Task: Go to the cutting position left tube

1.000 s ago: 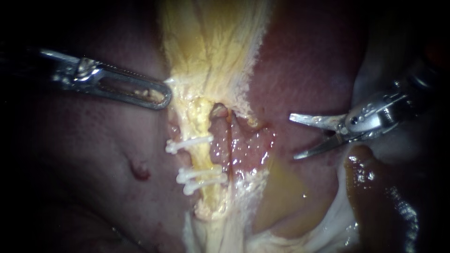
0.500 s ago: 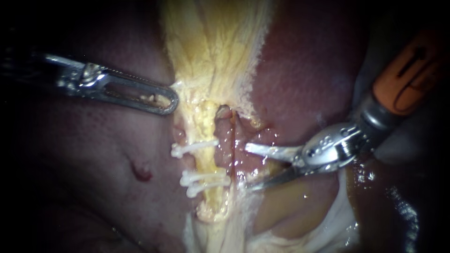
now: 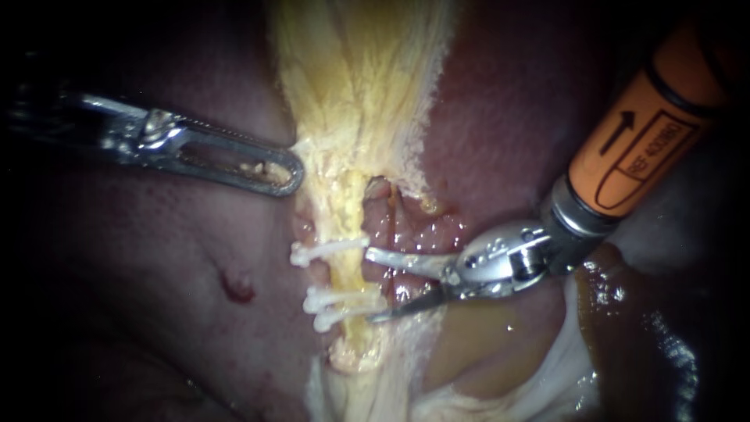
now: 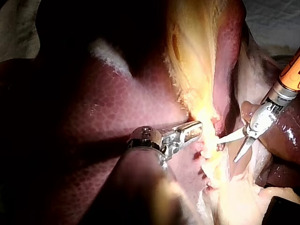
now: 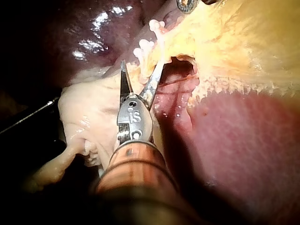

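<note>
Right instrument (image 3: pixel 369 285) holding its blades apart just beside left tube (image 3: pixel 348 275).
Not yet straddling it between clips (image 3: pixel 328 251); left instrument (image 3: pixel 292 168) clamping yellow tissue (image 3: pixel 351 94).

The shaft of the left instrument (image 3: pixel 292 169) fades into darkness at the endoscope view's left edge, that of the right instrument (image 3: pixel 369 285) is cut off at its upper right, and glare in the left wrist view washes out the tube (image 3: pixel 348 275) and clips (image 3: pixel 329 250) ahead of the left instrument.

I'm pinching the yellow tissue (image 4: pixel 197 70) with my left instrument (image 4: pixel 197 127), jaws closed on it; my right instrument (image 4: pixel 227 150) is hovering just beside, blades gaping.
</note>
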{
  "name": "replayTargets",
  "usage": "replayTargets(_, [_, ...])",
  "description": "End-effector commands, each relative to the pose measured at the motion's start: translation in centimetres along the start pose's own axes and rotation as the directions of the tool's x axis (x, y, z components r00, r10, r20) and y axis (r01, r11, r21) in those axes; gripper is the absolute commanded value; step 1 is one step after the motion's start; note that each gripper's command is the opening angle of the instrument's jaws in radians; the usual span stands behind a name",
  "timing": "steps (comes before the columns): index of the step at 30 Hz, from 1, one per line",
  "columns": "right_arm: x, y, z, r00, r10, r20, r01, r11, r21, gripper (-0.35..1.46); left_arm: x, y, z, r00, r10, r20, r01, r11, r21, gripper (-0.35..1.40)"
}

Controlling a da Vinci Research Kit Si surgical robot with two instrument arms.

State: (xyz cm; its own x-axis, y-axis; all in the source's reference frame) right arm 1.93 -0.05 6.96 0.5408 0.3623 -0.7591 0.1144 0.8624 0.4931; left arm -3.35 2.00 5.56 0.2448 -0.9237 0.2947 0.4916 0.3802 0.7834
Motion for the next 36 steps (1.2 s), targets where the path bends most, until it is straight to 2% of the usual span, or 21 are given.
replayTargets(1, [-0.03, 0.03, -0.01, 1.0, 0.003, 0.001, -0.003, 1.0, 0.003, 1.44, 0.0, -0.01, 0.0, 1.0, 0.0, 0.0, 0.0, 1.0, -0.001, -0.35])
replayTargets(10, [-0.22, 0.22, 0.04, 0.998, 0.058, 0.009, -0.059, 0.996, 0.062, 1.44, 0.0, -0.02, -0.01, 1.0, 0.0, 0.0, 0.0, 1.0, -0.001, -0.35])
replayTargets(18, [-0.33, 0.23, 0.2, 0.997, 0.069, 0.02, -0.07, 0.993, 0.096, 1.44, 0.0, -0.02, -0.01, 1.0, 0.0, 0.0, 0.0, 1.0, -0.001, -0.35])
replayTargets(25, [-0.34, 0.26, 0.24, 0.997, 0.073, 0.022, -0.075, 0.992, 0.098, 1.44, 0.0, -0.02, -0.01, 1.0, 0.0, 0.001, 0.0, 1.0, -0.001, -0.35])
replayTargets(29, [-0.31, 0.25, 0.23, 0.997, 0.075, 0.001, -0.075, 0.992, 0.104, 1.44, 0.0, -0.02, 0.0, 1.0, 0.0, 0.001, 0.0, 1.0, -0.001, -0.35])
replayTargets(36, [-0.19, 0.12, 0.27, 0.998, 0.058, -0.034, -0.052, 0.985, 0.162, 1.44, -0.01, -0.02, 0.0, 1.0, -0.001, 0.001, 0.001, 1.0, -0.001, -0.35])
